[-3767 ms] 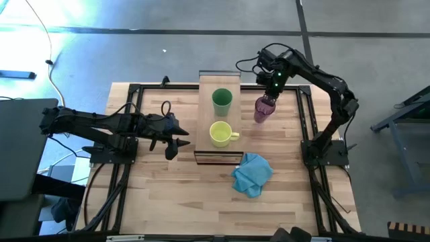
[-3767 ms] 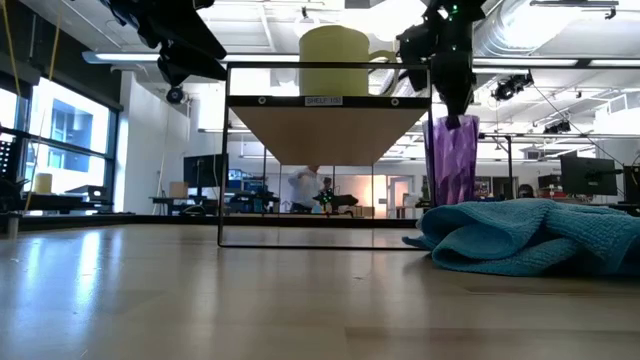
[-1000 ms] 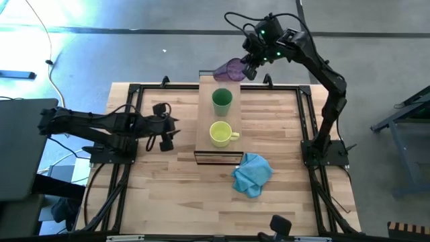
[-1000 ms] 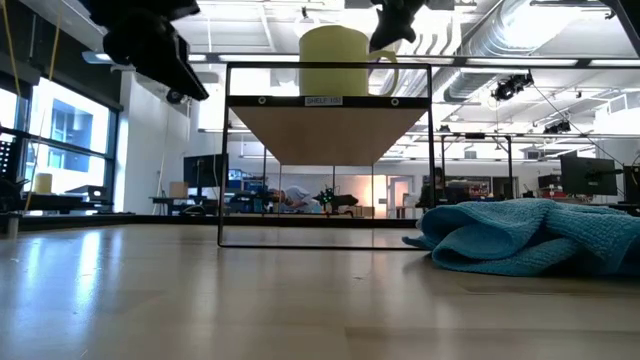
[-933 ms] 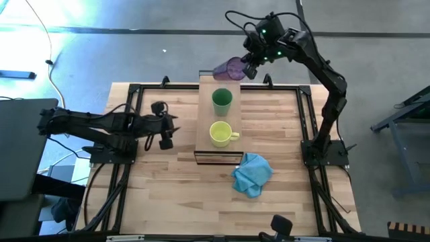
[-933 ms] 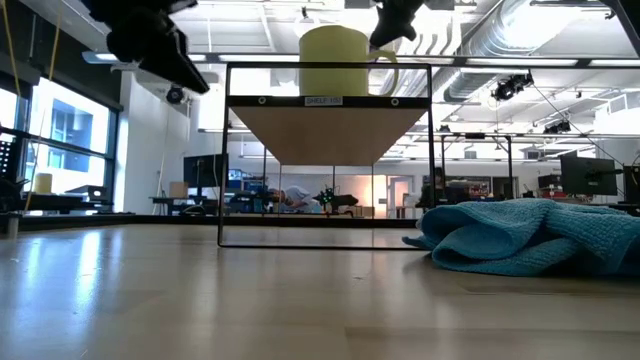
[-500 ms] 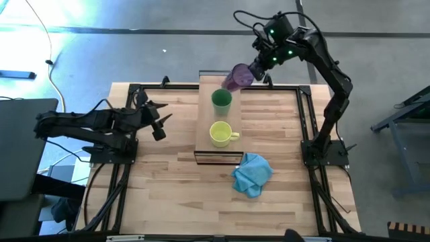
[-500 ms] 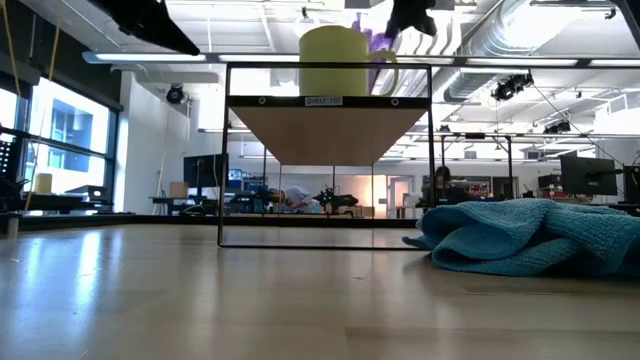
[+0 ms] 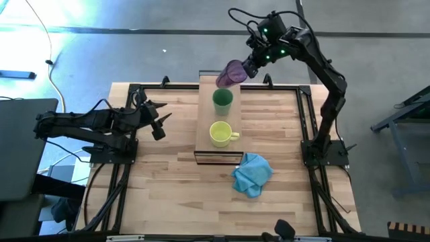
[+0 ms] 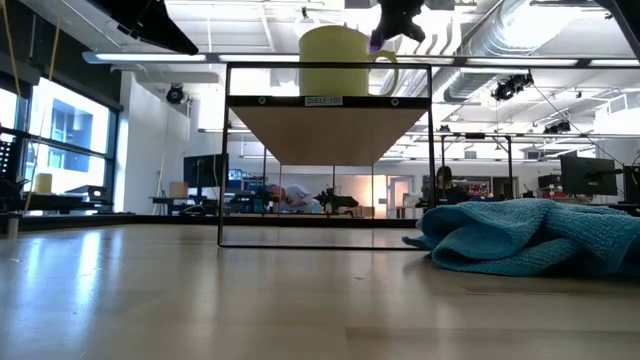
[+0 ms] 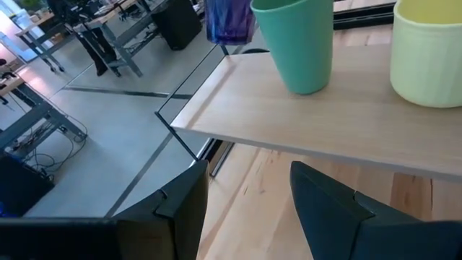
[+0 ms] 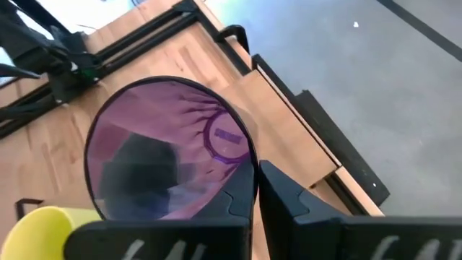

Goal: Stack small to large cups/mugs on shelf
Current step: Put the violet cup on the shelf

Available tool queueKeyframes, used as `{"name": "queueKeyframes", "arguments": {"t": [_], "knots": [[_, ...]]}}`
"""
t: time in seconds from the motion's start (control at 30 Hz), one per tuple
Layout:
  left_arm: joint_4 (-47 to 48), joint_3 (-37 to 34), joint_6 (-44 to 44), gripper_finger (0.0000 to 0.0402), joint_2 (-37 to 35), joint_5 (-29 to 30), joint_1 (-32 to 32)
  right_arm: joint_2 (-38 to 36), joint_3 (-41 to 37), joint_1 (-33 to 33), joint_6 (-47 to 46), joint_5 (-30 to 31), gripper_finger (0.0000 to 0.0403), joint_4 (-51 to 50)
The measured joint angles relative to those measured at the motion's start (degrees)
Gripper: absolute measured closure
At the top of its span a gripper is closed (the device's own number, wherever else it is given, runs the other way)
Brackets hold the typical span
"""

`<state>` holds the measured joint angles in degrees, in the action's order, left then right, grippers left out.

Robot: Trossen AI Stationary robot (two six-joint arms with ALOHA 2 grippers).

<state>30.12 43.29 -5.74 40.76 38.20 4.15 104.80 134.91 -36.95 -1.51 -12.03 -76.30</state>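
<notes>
Purple tumbler (image 9: 232, 72) aloft — clenched in my right gripper (image 9: 246, 68).
It hung tilted above the shelf's (image 9: 205, 124) far end, beside the green cup (image 9: 222, 99); yellow mug (image 9: 221, 134) nearer. My left gripper (image 9: 156, 121) waited spread, off the shelf's left side.

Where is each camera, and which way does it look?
High view: overhead, straight down on both arms, the shelf and the purple tumbler.
Low view: table height, looking level at the yellow mug.
Left wrist view: past the open left gripper at the green cup.
Right wrist view: into the tumbler.
All show the mug.
</notes>
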Motion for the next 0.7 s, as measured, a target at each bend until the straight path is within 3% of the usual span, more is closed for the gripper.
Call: {"name": "queueKeyframes", "arguments": {"t": [0.7], "knots": [[0.0, 0.0, 3.2, 0.0218, 0.0, 0.0, 0.0, 6.1, 0.0, -1.0, 1.5, -1.6, 0.0403, 4.5]]}}
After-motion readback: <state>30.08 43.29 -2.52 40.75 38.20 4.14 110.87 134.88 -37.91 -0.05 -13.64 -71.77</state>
